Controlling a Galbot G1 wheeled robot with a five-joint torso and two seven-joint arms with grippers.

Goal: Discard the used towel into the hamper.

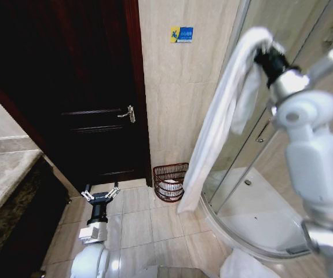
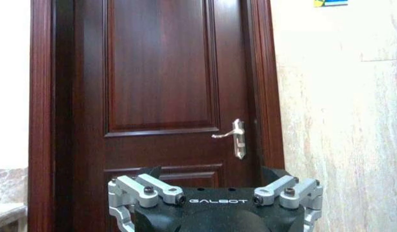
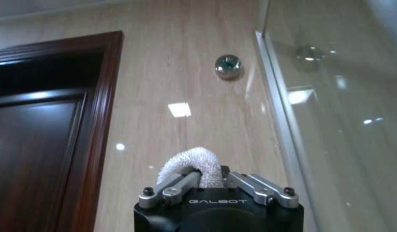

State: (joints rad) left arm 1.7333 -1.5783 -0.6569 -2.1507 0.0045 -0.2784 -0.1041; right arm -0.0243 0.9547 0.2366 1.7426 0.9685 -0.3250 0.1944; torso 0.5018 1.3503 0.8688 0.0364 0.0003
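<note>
Ideally the right claw (image 1: 266,53), clamped on the white towel (image 1: 218,121), carries it over the hamper (image 1: 170,181) far below-left before letting go, while the left claw (image 1: 100,194) hangs spread and idle.

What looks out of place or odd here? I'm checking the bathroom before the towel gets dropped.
Nothing looks spilled or broken. The one unusual sight is the white towel hanging high from the right gripper, its loose end beside the shower glass. The hamper stands upright against the wall; the left gripper hangs low, open.
</note>
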